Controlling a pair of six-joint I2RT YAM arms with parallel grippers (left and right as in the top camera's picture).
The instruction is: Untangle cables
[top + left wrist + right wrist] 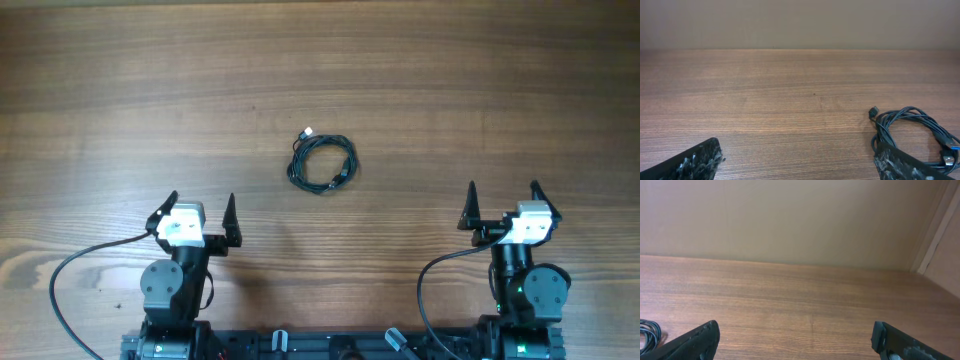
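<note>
Right now your cables lie as one small tangled coil on the wooden table, near its middle. A silvery-white plug tip pokes out at the coil's far edge. Your left gripper and right gripper both sit close to the arm bases, fingers spread wide and holding nothing, well apart from the coil. In the left wrist view the coil shows just beyond the right-hand finger. The right wrist view catches only a sliver of it at the lower left edge.
</note>
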